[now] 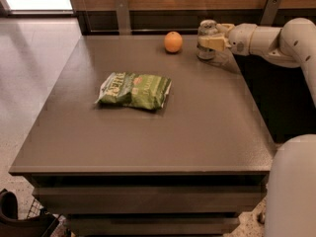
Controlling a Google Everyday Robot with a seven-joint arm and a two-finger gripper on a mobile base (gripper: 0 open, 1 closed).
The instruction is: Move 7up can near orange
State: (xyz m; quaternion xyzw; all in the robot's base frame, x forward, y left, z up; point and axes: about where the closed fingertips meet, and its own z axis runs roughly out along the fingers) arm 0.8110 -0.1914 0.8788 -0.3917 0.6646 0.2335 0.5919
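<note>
Far end of the table (148, 147), seen from my remote station. At left of centre, a green chip bag (134, 90) lies flat, well apart from the action. Further back and to its right, the orange (173, 42) sits near the table's far edge. Just to the right of the fruit stands the 7up can (207, 27), upright, close beside the orange but not touching it. The gripper (210, 41) has its pale fingers (213, 43) clamped across the can's middle, and the white arm (276, 38) reaches in from the right-hand side.

I cannot tell whether the can's base rests on the tabletop or hangs just above it. That is my main worry. In my judgement the can is already near enough to the orange, and what remains is to set it down and let go.

If I release while the can is off the surface, it could drop, tip and roll off the far edge, which lies near. If I push further left, the can or a finger could nudge the orange, and a round fruit on a smooth top would roll away. Pulling the arm back before the fingers are well apart could drag the can over.
</note>
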